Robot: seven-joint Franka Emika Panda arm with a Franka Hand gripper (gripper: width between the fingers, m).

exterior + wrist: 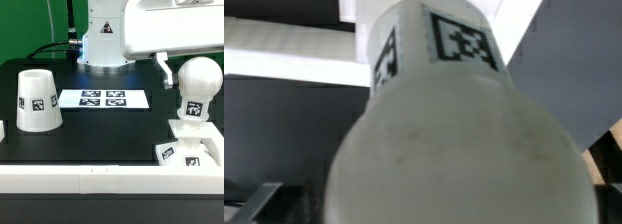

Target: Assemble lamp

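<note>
Bulb (196, 85) upright on base (172, 153), lower right; can't tell if jaws grip it, and a skewed twist could topple it.

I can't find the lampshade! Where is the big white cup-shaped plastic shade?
The white tapered plastic shade stands wide end down on the black table at the exterior view's left, beside the flat white marker board.

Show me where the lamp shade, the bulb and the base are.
shade (38, 98), exterior view, on its tagged side wall.
bulb (198, 76), exterior view, on its round head.
base (168, 152), exterior view, on its tagged corner.
</note>
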